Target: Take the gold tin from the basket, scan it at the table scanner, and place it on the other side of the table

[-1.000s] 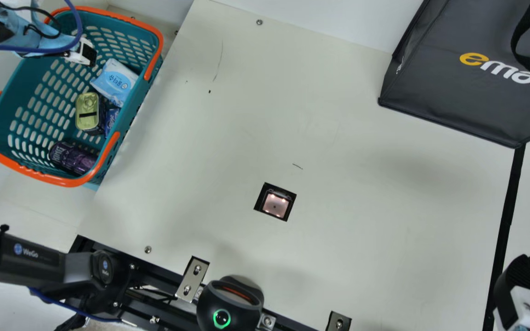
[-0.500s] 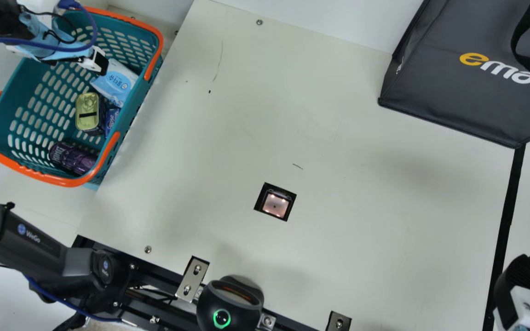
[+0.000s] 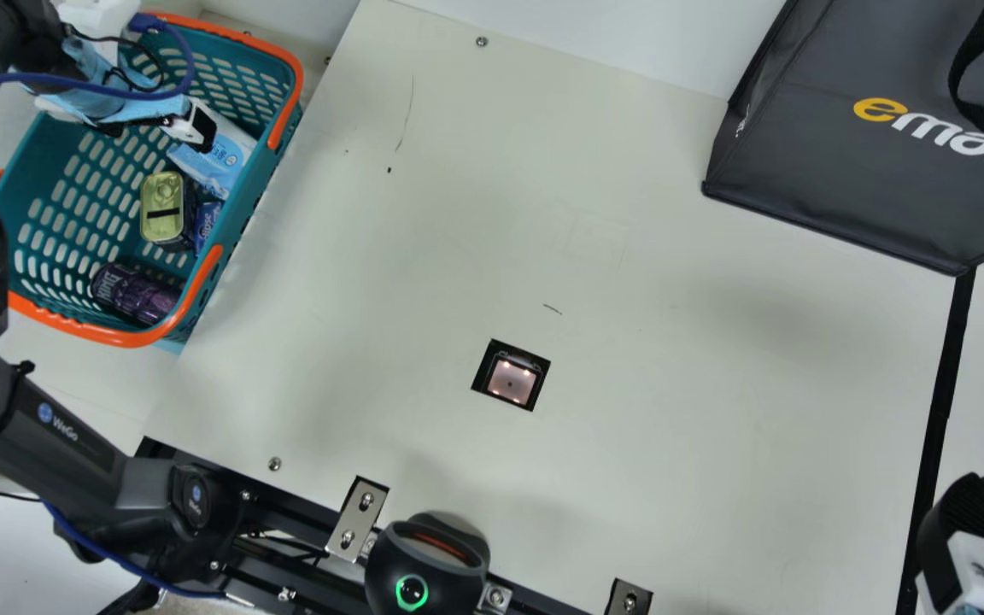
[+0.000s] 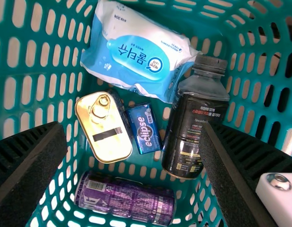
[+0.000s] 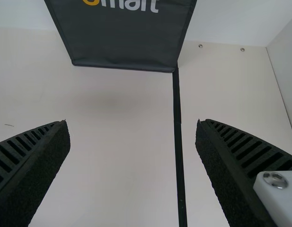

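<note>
Main view, cream flat surface [image 3: 424,256]: adjoins teal perforated plastic basket [image 3: 120,339].
Left gripper [image 4: 134,130]: above basket, black ribbed fingers parted.
Right gripper [image 5: 132,125]: fingers parted.
Rounded-rectangular gold metal tin [image 4: 103,124]: inside basket, ring-pull up; probably stiff, moderately heavy, slippery; grasp opposite side walls.

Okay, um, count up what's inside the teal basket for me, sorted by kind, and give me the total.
Tins and cans: 2 (gold tin, purple can)
Bottles: 1 (dark-labelled bottle)
Soft packs: 1 (blue-and-white pack)
Small boxes: 1 (blue box)
Total in the basket: 5
</note>
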`<state>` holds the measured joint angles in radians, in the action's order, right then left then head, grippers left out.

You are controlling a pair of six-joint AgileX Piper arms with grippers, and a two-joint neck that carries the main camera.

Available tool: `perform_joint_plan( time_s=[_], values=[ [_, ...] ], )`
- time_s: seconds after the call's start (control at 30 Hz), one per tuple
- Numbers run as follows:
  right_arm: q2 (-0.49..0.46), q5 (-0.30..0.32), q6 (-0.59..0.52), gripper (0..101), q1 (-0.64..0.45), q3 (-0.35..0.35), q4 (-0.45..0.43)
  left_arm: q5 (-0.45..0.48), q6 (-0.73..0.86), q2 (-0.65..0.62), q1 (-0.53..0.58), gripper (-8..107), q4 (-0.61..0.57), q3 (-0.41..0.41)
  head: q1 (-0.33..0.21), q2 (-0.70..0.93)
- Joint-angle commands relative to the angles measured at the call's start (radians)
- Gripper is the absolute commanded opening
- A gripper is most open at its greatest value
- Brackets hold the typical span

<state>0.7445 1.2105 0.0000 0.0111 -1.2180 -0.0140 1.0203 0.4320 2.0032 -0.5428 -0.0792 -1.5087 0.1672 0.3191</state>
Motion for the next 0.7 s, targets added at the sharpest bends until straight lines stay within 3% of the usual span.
perform_joint_plan(
  time_s=[0.0,0.67],
  values=[
    [0.000,0.000,0.000,95,0.000,0.000,0.000,-0.008,-0.012,0.004,0.001,90,0.004,0.011,-0.029,0.002],
    [0.000,0.000,0.000,95,0.000,0.000,0.000,-0.107,-0.173,-0.009,-0.012,90,0.027,0.140,-0.029,0.002]
  ],
)
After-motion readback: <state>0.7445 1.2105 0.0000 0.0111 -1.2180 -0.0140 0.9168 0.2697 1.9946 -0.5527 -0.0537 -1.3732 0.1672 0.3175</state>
